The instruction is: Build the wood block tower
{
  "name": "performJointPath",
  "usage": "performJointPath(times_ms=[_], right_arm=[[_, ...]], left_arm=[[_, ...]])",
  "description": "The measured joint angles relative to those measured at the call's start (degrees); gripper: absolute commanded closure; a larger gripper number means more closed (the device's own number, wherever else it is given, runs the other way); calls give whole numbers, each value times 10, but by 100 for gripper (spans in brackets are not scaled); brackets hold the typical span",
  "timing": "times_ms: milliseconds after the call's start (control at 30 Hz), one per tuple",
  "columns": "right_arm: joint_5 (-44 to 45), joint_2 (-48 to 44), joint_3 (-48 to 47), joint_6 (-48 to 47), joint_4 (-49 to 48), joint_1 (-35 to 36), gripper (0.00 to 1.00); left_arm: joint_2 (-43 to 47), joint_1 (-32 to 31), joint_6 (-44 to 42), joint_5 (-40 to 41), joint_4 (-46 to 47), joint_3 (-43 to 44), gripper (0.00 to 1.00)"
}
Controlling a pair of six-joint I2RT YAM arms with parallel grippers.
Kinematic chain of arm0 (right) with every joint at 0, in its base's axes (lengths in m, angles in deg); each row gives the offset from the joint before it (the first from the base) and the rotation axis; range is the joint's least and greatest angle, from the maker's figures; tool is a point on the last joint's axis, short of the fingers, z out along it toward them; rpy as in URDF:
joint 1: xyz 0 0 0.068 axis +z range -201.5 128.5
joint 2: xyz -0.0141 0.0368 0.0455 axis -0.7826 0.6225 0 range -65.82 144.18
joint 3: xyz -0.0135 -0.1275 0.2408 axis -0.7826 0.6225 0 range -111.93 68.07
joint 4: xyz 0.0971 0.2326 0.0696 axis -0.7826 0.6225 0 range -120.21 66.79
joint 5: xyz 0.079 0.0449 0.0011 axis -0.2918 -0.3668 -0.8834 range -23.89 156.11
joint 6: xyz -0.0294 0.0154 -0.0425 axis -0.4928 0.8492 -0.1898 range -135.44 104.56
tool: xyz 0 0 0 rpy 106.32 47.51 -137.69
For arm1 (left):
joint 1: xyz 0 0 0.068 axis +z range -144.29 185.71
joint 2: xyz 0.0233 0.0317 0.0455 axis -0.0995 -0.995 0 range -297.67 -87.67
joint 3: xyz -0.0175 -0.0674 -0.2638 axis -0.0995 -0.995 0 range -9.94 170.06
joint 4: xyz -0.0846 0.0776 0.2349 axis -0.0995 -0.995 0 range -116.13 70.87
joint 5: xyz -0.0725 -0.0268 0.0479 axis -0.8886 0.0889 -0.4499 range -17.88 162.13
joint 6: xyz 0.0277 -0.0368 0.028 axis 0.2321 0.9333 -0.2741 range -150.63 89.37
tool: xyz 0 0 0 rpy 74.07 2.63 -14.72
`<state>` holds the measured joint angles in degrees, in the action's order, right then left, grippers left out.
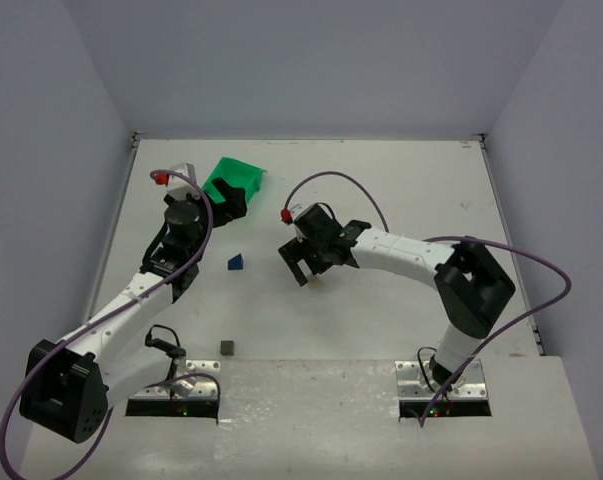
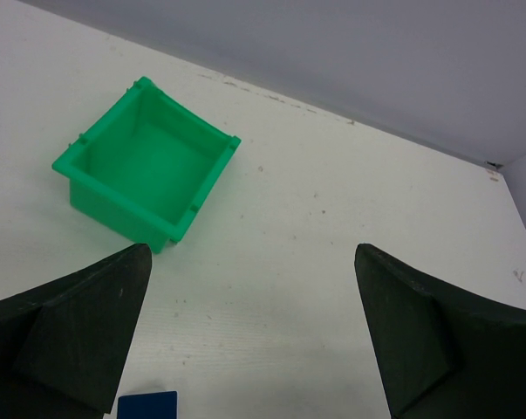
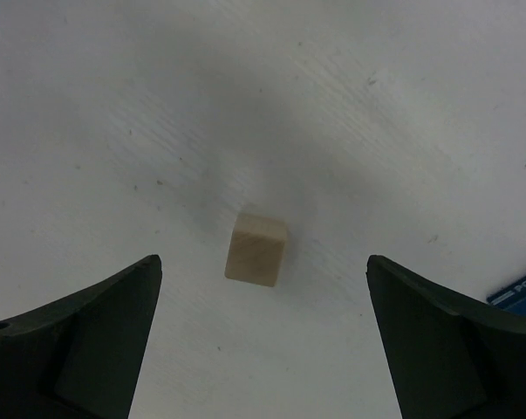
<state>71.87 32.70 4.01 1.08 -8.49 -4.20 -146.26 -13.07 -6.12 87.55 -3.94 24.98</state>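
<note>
A tan cube lies on the white table, just ahead of and between the tips of my open, empty right gripper. In the top view the cube sits right below that gripper. A blue wedge lies mid-table to its left. It shows at the bottom edge of the left wrist view. A dark cube lies near the front. My left gripper is open and empty, raised beside the green bin. No stack and no white slab are in view.
A green plastic bin stands at the back left, empty inside in the left wrist view. A blue piece with white print shows at the right edge of the right wrist view. Grey walls enclose the table on three sides.
</note>
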Motion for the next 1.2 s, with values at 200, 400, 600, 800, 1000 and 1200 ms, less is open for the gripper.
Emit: performJointPath(times_ms=[200,400,600,800,1000,1200], right_arm=[[-8,18,22,26,2,11,17],[-8,31,25,39,-13,12,27],[-6,50,25,49,-20,13,43],[3,55,25,58,-20,14,69],[9,55,25,60,-20,17,82],[28,51,16,9,-20,15,88]], left_arm=[[0,0,0,-2,0,0,0],[0,0,0,-6,0,0,0],[0,0,0,-6,0,0,0],[0,0,0,-6,1,-1,0],[0,0,0,-6,1,-1,0],[0,0,0,-6,0,-1,0]])
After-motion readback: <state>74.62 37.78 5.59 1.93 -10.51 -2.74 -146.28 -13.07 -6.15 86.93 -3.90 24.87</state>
